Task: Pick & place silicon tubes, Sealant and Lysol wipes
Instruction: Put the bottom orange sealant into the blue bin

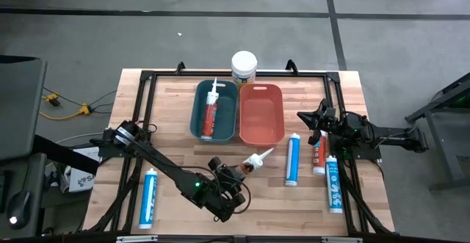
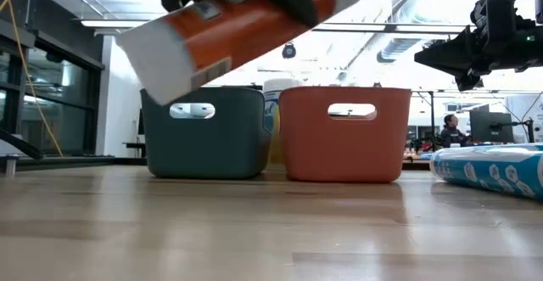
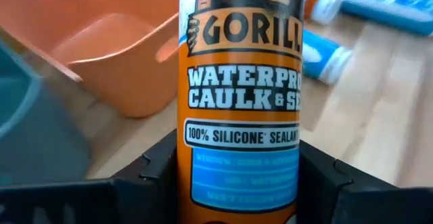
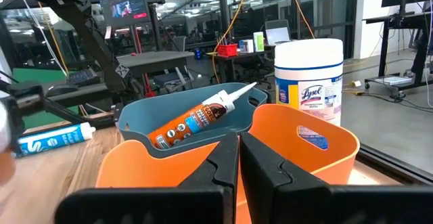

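My left gripper [image 1: 231, 183] is shut on an orange Gorilla sealant tube [image 1: 250, 166] above the table's near middle; the tube's white nozzle [image 1: 264, 154] points toward the orange bin [image 1: 261, 129]. In the low view the tube [image 2: 229, 26] hangs tilted, high above the table. My right gripper [image 1: 312, 118] is shut and empty beside the orange bin's right wall. The Lysol wipes [image 1: 244, 67] stand upright behind the two bins and also show in the right wrist view [image 4: 308, 78]. Another orange tube [image 1: 211, 111] lies in the teal bin [image 1: 198, 114]. My left gripper pinches the tube's body [image 3: 240, 176] between its two fingers [image 3: 152, 173], one on each side of the blue lower part of the label. The tube runs across the fingers. It is lifted clear of the table and tilted, flat rear end [image 2: 140, 56] low, nozzle end higher.
Blue tubes lie on the table at the near left [image 1: 149, 197], right of centre [image 1: 293, 160] and near right [image 1: 334, 184]. An orange-and-white tube [image 1: 319, 153] lies between the latter two. The orange bin holds nothing. A black frame [image 1: 147, 78] runs round the table.
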Robot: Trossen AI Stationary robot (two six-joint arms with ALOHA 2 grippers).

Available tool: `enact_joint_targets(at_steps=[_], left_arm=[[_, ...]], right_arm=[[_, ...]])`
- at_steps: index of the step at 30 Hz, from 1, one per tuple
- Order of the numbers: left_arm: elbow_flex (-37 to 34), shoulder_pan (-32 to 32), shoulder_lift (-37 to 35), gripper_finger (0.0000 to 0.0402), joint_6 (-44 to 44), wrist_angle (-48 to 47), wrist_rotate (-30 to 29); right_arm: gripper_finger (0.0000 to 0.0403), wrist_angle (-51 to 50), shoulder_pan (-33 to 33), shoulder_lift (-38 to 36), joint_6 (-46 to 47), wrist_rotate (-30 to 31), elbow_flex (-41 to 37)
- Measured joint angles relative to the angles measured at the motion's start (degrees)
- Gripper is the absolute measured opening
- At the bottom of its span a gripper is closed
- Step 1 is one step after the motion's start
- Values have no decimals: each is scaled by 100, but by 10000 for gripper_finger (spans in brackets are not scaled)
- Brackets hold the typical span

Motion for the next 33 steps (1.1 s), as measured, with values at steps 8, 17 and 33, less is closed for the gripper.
enact_joint_targets(at_steps=[8,17,33], left_arm=[[8,-132,-384,183,-255,-442,-919],[9,-132,-566,182,-1053,-1138,-1529],[7,489,-1225,182,-1132,-2214,-1638]], right_arm=[[12,0,-2,2,2,0,-1],[12,2,0,4,0,0,0],[12,2,-2,4,1,0,-1]])
